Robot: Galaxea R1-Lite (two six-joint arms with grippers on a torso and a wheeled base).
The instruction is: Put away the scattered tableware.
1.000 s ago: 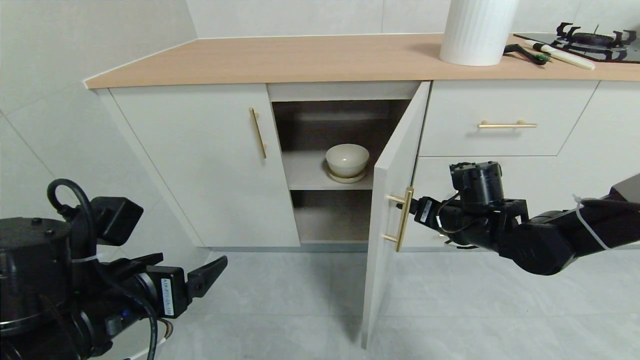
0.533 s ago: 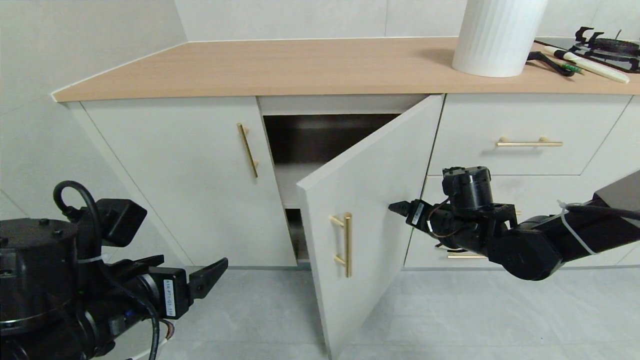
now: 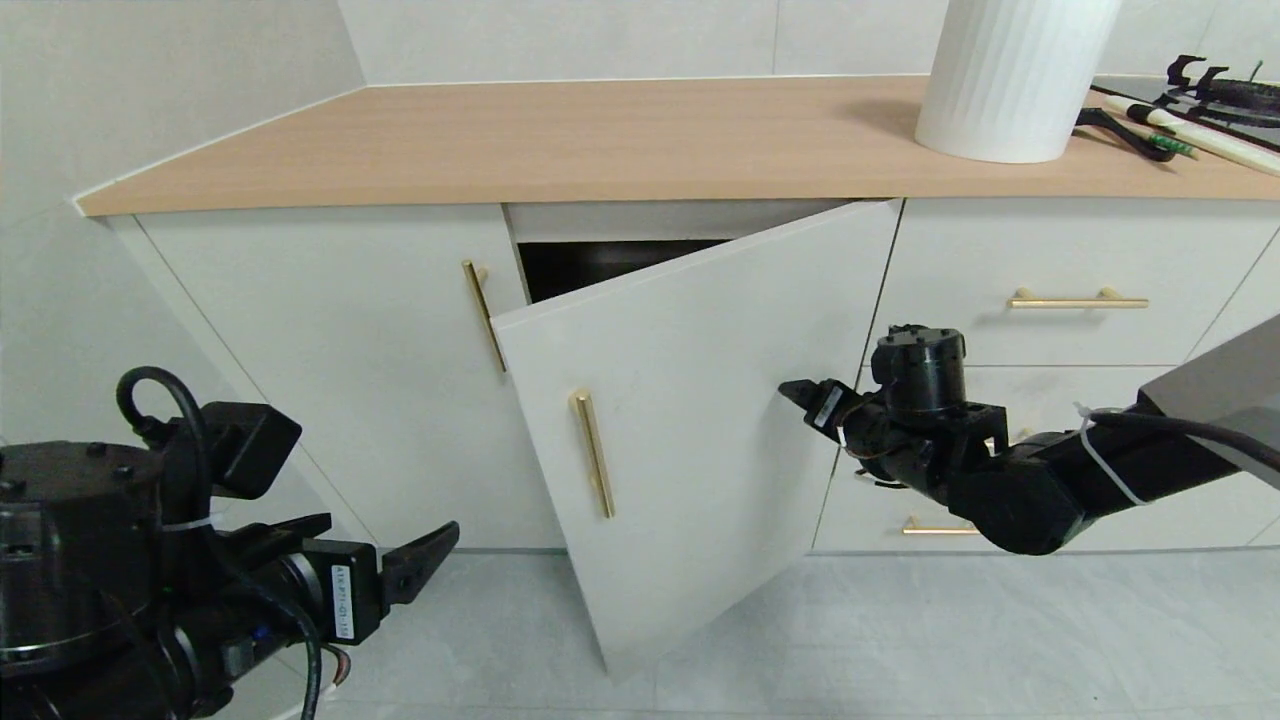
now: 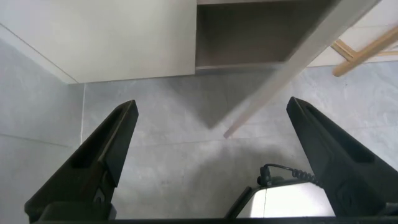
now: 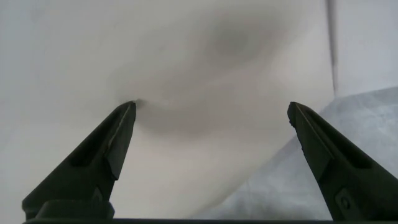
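The long wooden surface [image 3: 600, 130] ran across the far side of the room, above a row of pale cupboard fronts. Under it the cupboard door [image 3: 700, 400] stood partly ajar, hinged on the right, its free edge swung out toward me, with a dark gap showing along its top. Any tableware in there was hidden behind it, so I couldn't tell where it lay. A white ribbed vessel [image 3: 1015, 75] stood upright at the far right of the surface. To the right of the door, the right gripper [image 5: 211, 106] was at the door's face with its jaws wide open and holding nothing, one fingertip [image 5: 130, 107] touching the panel. Near left, low over the tiled floor [image 3: 900, 640], the left gripper [image 4: 212, 102] hung with its jaws also spread wide and empty. A brass handle [image 3: 593, 455] ran upright down the door. Some slim utensils [image 3: 1140, 125] lay just beside the vessel.
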